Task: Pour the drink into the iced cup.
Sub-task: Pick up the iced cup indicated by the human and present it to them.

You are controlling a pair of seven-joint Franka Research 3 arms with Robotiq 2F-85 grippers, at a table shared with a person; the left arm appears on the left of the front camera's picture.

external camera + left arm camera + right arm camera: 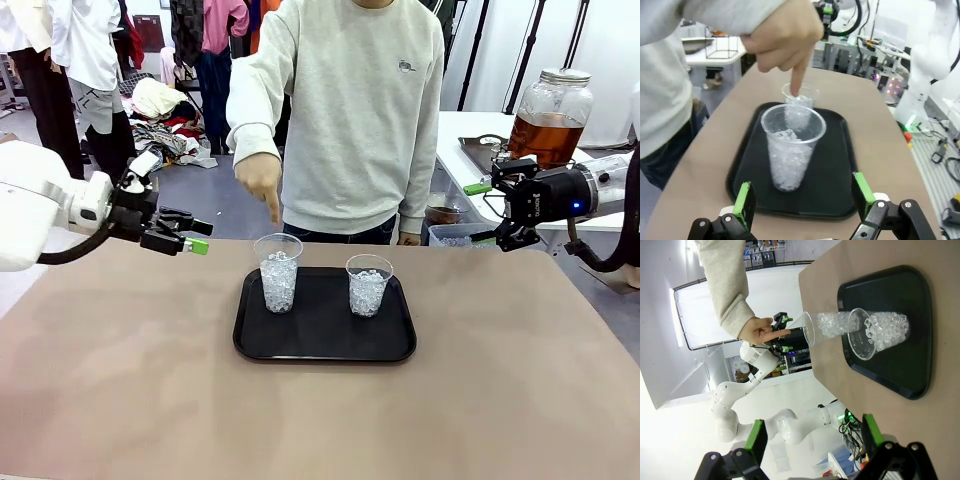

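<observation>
The table [320, 430] is lying bare along its near edge. A black tray [250, 345] is sitting at its middle. Two clear cups are standing upright on the tray, apart from each other: the left cup [278, 275] and the right cup [368, 285]. Both are holding ice; neither is showing any liquid.

The person is standing at the far side of the table. One hand [260, 180] is hanging above the left cup, with one finger pointing down at its rim. In the left wrist view the hand [785, 35] is pointing down behind the left cup [791, 150], and the right cup [800, 97] is standing farther back on the tray [837, 165].

The left gripper [200, 237] is hovering over the table to the left of the tray, aimed toward the left cup. Its jaws are standing apart and holding nothing. In its own view the left gripper [803, 200] is framing the left cup from a distance.

The right gripper [480, 213] is hovering past the table's far right corner. Its jaws are also standing wide apart and empty. In its view the right gripper [814, 437] is facing both cups side-on.

The drink [545, 140] is sitting in the jar [550, 120], which is standing, lid on, on a white side table [470, 125] behind the right gripper. The jar is well apart from both cups.
</observation>
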